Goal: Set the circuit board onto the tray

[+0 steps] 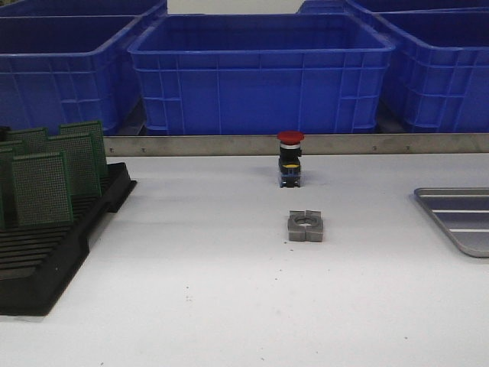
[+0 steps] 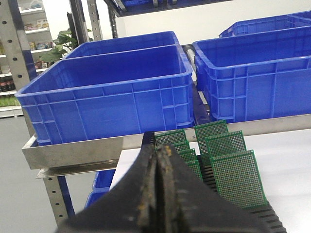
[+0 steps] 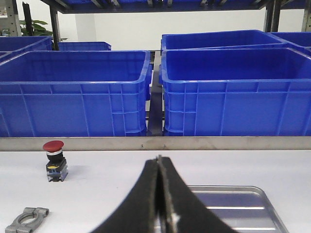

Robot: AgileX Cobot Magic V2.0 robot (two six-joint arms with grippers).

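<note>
Neither end effector appears in the front view, which looks over a white surface (image 1: 229, 306). At its left edge a black slotted rack (image 1: 46, 260) holds several green circuit boards (image 1: 42, 187) upright in its grooves, an arrangement that seems meant to keep their top edges free for a pinch from above. The silver-grey tray (image 1: 458, 218) lies flat at the far right, well apart from the rack and with no board on its ridged floor. Between them stand a red-capped push button (image 1: 290, 159) and, nearer the camera, a grey metal clamp block (image 1: 306, 226). Blue bins (image 1: 260, 73) line the back.

In the left wrist view, the left end effector (image 2: 158, 194) is pressed closed, fingers touching and holding nothing, with the racked boards just beyond its tips; it looks staged for a pick that has not yet begun.

In the right wrist view, the right end effector (image 3: 159, 199) is likewise closed and empty, held level short of the tray, with the button and clamp off to one side.
</note>
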